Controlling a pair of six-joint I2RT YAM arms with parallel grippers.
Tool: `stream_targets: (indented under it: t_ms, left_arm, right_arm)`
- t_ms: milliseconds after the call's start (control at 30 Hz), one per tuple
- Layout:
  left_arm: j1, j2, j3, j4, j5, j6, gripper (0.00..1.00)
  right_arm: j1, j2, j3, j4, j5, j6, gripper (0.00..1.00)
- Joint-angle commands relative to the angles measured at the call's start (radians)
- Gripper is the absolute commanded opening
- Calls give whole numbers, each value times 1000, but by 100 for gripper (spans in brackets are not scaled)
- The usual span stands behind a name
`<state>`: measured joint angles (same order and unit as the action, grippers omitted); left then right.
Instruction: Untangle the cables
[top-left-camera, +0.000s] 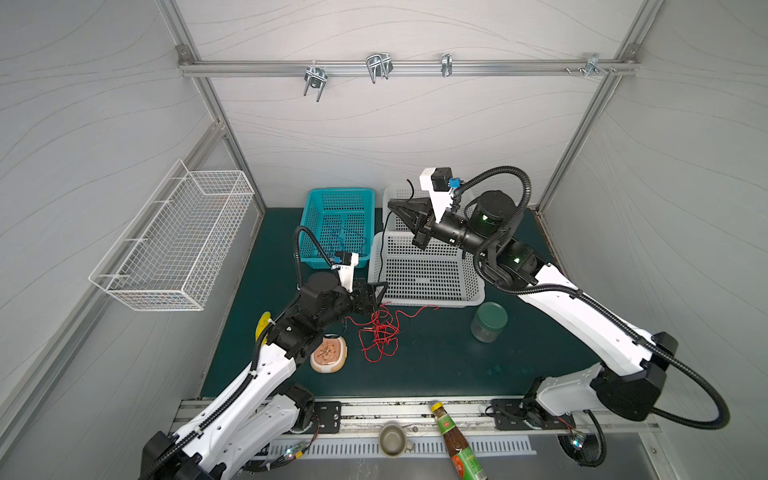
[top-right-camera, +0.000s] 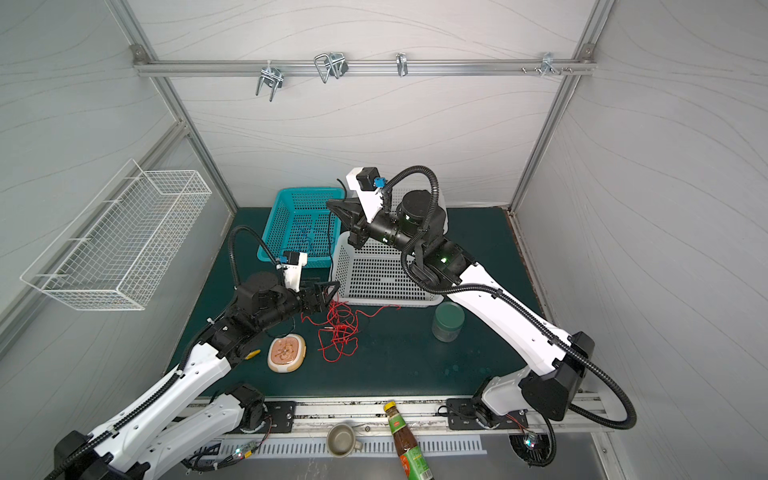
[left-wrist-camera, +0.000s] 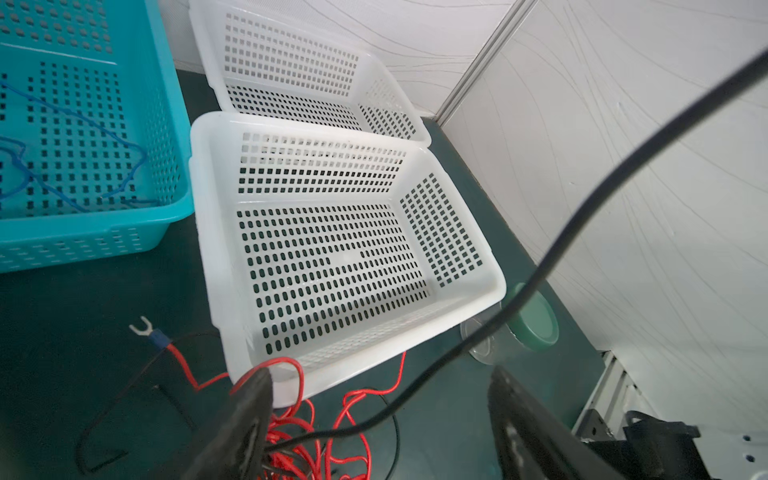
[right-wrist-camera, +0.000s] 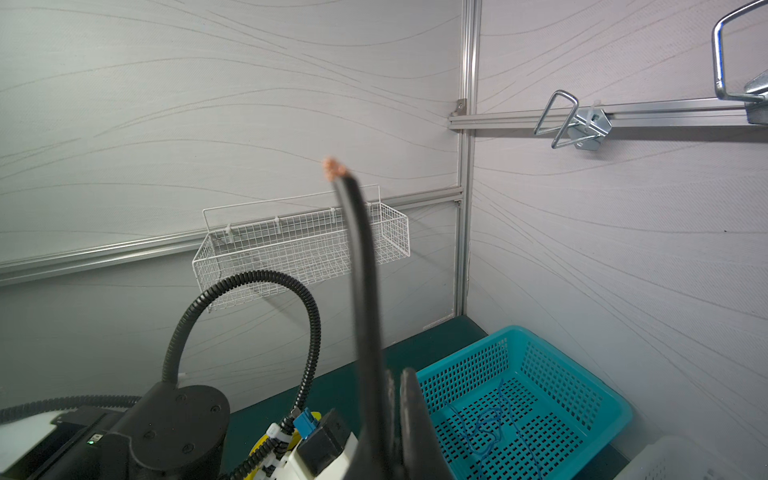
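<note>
Left wrist view sums it up: the left hand is spread wide and gripping nothing, with the black cable passing between its fingers and the red cable knotted in a pile on the bench right by it, just in front of the near white basket. A few red loops bunch against one finger, can't tell if they're hooked on it. The right hand is up high over the baskets, clamped shut on the black cable near its bare copper end, so the rest hangs down into the red mess. Looks to me like the black one is being drawn out, and I'd go slow: close the left hand on the red bundle to pin it, then pull the black along its own line so it slides free instead of cinching the knot. Watch the fork terminal on the red, that could snag. Containers: teal basket has the blue cable in it, the near white one and the far white basket hold nothing, and the jar with the green lid sits beside them, contents unclear
</note>
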<state>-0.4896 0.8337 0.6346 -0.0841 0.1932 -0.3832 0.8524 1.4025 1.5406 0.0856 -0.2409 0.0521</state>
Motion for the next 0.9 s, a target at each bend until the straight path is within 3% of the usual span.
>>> stream_targets:
  t_ms: [0, 200, 333, 400, 567, 633, 867]
  left_arm:
    - [-6, 0, -23, 94, -55, 72, 80]
    - [-6, 75, -6, 105, -87, 90, 71]
    - [-10, 133, 13, 129, -90, 92, 60]
    - [-10, 154, 22, 140, -93, 86, 52]
    - [-10, 190, 73, 103, -125, 71, 11]
    - [-10, 192, 98, 76, -137, 67, 0]
    - [-10, 141, 190, -38, -193, 50, 0]
  right_arm:
    - [-17, -36, 28, 7, 8, -23, 0]
    - [-35, -54, 17, 14, -4, -23, 0]
    - [-48, -65, 5, 10, -9, -22, 0]
    - [-54, -71, -7, 14, -9, -17, 0]
    - [-70, -89, -46, 22, 3, -15, 0]
    - [-74, -95, -62, 19, 11, -17, 0]
    - [-77, -92, -151, -4, 41, -24, 0]
